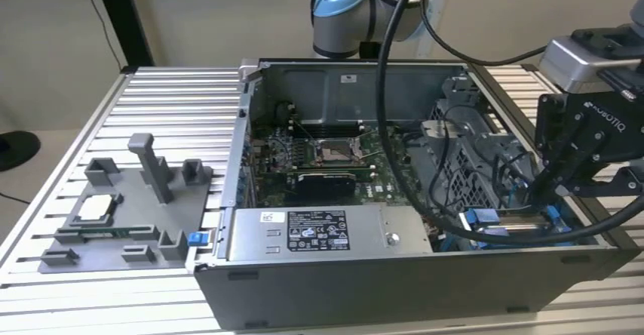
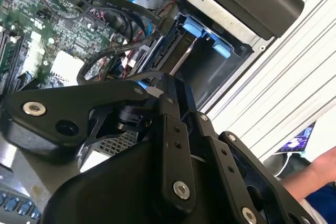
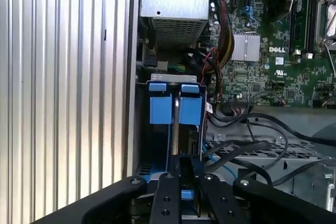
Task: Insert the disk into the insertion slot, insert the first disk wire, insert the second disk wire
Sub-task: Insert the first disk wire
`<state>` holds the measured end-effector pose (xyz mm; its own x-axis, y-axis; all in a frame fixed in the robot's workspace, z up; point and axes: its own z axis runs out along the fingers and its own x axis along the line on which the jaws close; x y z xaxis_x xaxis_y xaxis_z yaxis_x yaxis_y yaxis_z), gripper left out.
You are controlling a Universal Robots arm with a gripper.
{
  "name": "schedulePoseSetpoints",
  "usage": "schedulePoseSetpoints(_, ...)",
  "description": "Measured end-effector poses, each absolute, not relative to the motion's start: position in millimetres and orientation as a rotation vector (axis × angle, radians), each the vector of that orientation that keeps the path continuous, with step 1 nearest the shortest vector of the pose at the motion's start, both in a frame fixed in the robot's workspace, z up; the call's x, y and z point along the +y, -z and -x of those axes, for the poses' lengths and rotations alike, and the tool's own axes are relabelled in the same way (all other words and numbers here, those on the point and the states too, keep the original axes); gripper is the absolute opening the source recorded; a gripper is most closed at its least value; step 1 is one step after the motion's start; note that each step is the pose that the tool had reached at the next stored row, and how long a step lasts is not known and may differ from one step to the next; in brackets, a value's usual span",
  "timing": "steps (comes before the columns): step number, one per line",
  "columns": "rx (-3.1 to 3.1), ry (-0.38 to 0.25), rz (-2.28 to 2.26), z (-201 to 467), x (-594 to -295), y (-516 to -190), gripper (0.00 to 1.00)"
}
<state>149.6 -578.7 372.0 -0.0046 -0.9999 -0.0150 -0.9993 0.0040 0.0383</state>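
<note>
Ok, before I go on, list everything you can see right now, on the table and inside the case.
table: one, silver slatted, under everything
computer case: one, dark grey, open, mid-table
motherboard: one, green, case floor
power-supply box: one, grey with white label, inside the case's front wall
fixture tray: one, grey, on the table at the exterior view's left
insertion slot: one, grey metal, case corner at the exterior view's right
blue tabs: several, blue, at both ends of the slot
cables: several, black, beside the slot
person's arm: one, blue sleeve, beyond the table's edge
robot arm: one, grey with blue cap, behind the case
hand: one, black, down at the slot
</note>
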Motion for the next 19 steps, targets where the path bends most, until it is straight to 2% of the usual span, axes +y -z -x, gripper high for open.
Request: schedulePoseSetpoints(19, -2.303, 0.061, -2.113, -160, -573, -358, 0.00)
